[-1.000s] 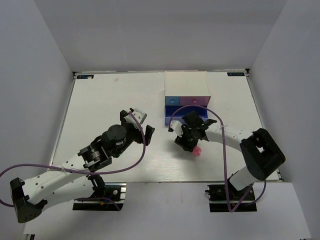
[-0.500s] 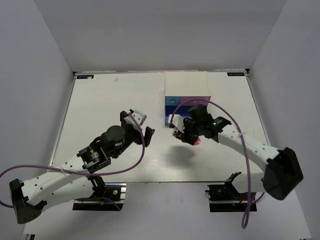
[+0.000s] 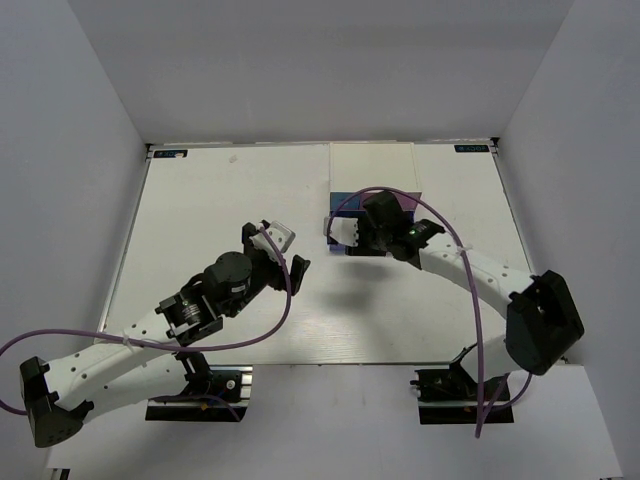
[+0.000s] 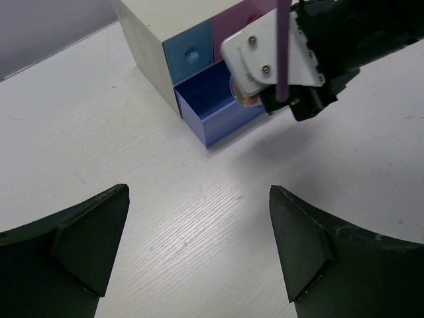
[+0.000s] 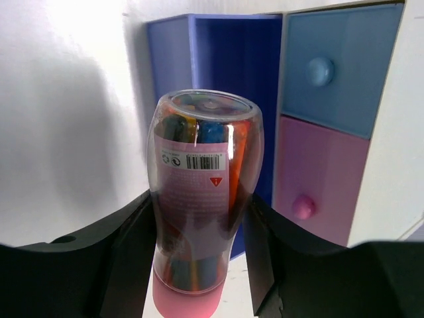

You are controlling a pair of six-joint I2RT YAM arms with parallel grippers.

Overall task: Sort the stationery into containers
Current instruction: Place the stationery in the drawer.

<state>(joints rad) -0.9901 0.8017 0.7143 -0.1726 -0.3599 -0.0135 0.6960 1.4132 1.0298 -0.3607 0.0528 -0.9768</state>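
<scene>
My right gripper (image 5: pixel 199 202) is shut on the pink-and-clear tube (image 5: pixel 202 146), which holds coloured pens and has its pink cap toward the wrist. The tube points at the open violet-blue drawer (image 5: pixel 218 59) of the white cabinet (image 3: pixel 372 165). Beside that drawer, the light blue drawer (image 5: pixel 338 73) and the pink drawer (image 5: pixel 318 179) are closed. From above, the right gripper (image 3: pixel 352 238) hangs over the open drawer and hides most of it. My left gripper (image 3: pixel 285 252) stands open over bare table to the left of it, with nothing between its fingers (image 4: pixel 86 245).
In the left wrist view, the open drawer (image 4: pixel 218 112) juts out from the cabinet with the right gripper (image 4: pixel 285 73) just above its right end. The white table (image 3: pixel 200 200) is walled on the left, right and back.
My right arm has carried the tube from the table's front middle back toward the cabinet, to over the open violet-blue drawer. The left arm has not moved.
</scene>
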